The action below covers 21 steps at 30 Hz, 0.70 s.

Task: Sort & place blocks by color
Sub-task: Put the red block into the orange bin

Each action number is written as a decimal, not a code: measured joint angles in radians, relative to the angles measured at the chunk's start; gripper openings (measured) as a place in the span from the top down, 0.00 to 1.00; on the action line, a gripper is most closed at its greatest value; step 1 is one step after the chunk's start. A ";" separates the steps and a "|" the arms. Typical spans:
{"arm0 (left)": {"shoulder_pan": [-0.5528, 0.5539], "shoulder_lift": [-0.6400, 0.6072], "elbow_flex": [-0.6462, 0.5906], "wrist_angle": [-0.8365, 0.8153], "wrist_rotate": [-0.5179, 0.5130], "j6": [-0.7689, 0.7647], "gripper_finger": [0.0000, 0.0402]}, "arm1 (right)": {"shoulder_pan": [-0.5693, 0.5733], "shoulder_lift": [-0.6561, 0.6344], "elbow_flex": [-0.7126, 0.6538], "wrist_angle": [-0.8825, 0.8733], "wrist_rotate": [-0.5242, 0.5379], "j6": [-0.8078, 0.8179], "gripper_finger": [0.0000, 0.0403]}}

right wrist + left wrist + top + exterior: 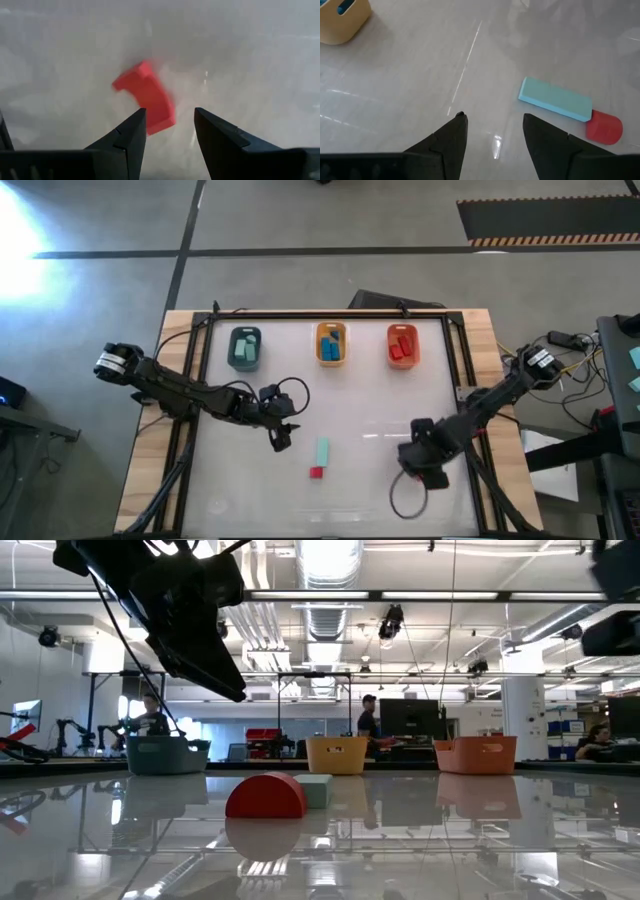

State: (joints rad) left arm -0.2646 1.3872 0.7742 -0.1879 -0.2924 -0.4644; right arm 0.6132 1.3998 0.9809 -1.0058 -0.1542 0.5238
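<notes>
Both grippers hang over the surface (pixel 350 480) from above: left gripper (pixel 281 442) just beside the mint block (pixel 322 451), right gripper (pixel 428 477) well apart. Left wrist: jaws released, mint block (pixel 555 99) and red block (pixel 604 127) touching ahead. Right wrist: jaws spread, empty, a red block (pixel 145 96) before them.

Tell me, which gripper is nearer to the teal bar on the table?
Left. The left gripper hovers open just beside the teal bar; the right gripper is farther off on its other side.
</notes>
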 joint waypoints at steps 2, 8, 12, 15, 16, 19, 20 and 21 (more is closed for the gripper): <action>0.000 0.000 0.000 0.000 0.000 0.000 0.56 | 0.044 0.009 0.000 0.000 0.014 0.001 0.62; 0.001 0.000 0.000 0.000 0.000 0.000 0.56 | 0.128 0.037 0.013 0.001 0.052 0.031 0.58; 0.001 0.000 0.000 0.000 0.000 0.000 0.56 | 0.166 0.071 0.017 0.028 0.053 0.043 0.51; 0.000 0.000 0.000 0.001 0.000 0.000 0.56 | 0.186 0.113 0.020 0.050 0.051 0.044 0.46; 0.000 0.000 0.000 0.000 0.000 0.000 0.56 | 0.188 0.127 0.022 0.057 0.050 0.043 0.45; 0.001 0.000 0.000 0.000 0.000 0.008 0.56 | 0.187 0.168 0.026 0.076 0.060 0.043 0.43; 0.001 0.000 0.000 0.000 0.000 0.008 0.56 | 0.187 0.179 0.026 0.075 0.060 0.043 0.43; 0.001 0.000 0.000 0.000 0.000 0.008 0.56 | 0.187 0.189 0.026 0.074 0.063 0.043 0.43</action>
State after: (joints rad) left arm -0.2639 1.3872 0.7746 -0.1882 -0.2928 -0.4561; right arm 0.7998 1.5887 1.0069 -0.9321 -0.0912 0.5663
